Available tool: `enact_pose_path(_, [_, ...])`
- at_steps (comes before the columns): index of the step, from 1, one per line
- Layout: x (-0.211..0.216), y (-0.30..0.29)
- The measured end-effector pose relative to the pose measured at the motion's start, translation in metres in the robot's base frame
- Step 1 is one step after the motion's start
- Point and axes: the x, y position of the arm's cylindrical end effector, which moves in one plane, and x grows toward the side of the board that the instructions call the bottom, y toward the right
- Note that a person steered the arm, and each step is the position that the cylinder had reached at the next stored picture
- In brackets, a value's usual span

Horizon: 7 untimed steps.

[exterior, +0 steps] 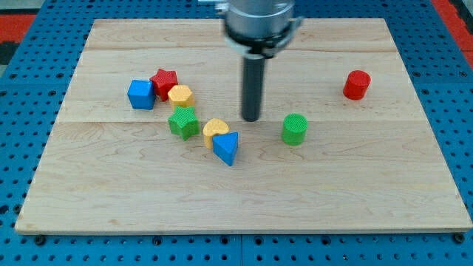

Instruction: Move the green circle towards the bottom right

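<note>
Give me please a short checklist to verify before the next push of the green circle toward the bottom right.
1. Green circle standing free, apart from other blocks: ok.
2. My tip on the circle's upper-left side, opposite the goal: ok.
3. Tip touching the circle: not ok, a gap shows.
4. Board toward the view's bottom right free of blocks: ok.
5. Red cylinder off the path, up and right: ok.
6. Yellow block and blue triangle clear of the tip: ok, they sit to its left.

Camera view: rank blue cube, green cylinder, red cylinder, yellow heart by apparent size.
1. blue cube
2. green cylinder and red cylinder: look alike, not ranked.
3. yellow heart, partly hidden by the blue triangle, so unsure.
</note>
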Motion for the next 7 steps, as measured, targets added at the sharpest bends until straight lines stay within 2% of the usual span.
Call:
enact_pose_path(1, [-0.054,0.015])
enact_pose_path(2, [-0.036,0.050])
enact_pose_path(3, [-0.024,0.036])
enact_pose_path(4, [-0.031,0.026])
enact_pose_path(5, [-0.013,0.060])
enact_pose_path(6, [0.037,0.048])
enact_pose_path(7, [0.065,-0.031])
